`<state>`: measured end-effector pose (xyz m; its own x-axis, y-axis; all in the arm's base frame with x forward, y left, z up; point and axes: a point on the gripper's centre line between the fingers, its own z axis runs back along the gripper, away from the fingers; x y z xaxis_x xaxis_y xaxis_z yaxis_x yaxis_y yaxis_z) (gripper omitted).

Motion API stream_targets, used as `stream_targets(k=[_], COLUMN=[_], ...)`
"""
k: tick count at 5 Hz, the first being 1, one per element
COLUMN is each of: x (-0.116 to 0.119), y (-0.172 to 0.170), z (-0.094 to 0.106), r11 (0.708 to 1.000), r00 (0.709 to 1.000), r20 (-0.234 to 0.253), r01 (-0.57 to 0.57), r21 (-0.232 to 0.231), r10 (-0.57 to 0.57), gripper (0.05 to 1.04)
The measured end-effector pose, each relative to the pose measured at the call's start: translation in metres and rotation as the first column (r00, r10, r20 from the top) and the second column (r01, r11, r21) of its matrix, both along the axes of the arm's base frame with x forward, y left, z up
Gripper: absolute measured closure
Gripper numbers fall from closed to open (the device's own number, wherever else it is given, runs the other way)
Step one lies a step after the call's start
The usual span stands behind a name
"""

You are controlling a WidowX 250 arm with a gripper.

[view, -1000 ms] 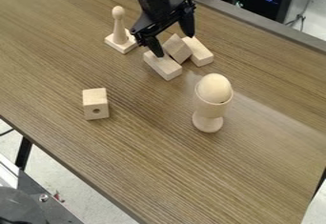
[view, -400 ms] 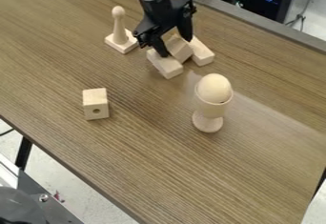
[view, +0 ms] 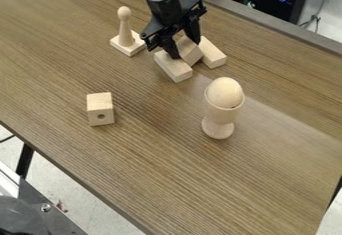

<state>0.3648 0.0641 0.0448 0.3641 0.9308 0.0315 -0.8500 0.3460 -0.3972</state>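
Note:
The gripper (view: 185, 48) hangs in the upper middle of the camera view, low over three wooden blocks that lie close together. A tilted block (view: 191, 54) leans in the middle, directly under and against the gripper. To its left lies a long flat block (view: 174, 68), which the gripper's left side reaches down to. A further flat block (view: 213, 56) lies on the right of the tilted one. Part of the tilted block is hidden behind the gripper.
A wooden peg on a square base (view: 125, 39) stands left of the gripper. Nearer the front are a cube with a hole (view: 100, 110) and a wooden cup (view: 220, 115) holding an egg (view: 226, 93). The wood-patterned table (view: 167, 174) has a dark back edge.
The gripper has stayed in place and its two sides are nearer each other. All three blocks have shifted a little, the outer right one to the right.

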Motion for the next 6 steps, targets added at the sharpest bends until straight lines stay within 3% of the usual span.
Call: stream_targets(k=[3,4,5,6], x=[-0.001,-0.005,-0.01,-0.013], y=[-0.006,-0.001,0.015,0.024], z=[0.057,0.06,0.066,0.08], r11=[0.998,0.998,0.994,0.988], r00=[0.995,0.997,0.998,0.995], r20=[0.087,0.055,-0.011,-0.089], r01=[0.046,0.058,0.069,0.062], r21=[-0.045,-0.022,0.082,0.138], r10=[-0.042,-0.057,-0.068,-0.05], gripper=[0.535,0.535,0.535,0.535])
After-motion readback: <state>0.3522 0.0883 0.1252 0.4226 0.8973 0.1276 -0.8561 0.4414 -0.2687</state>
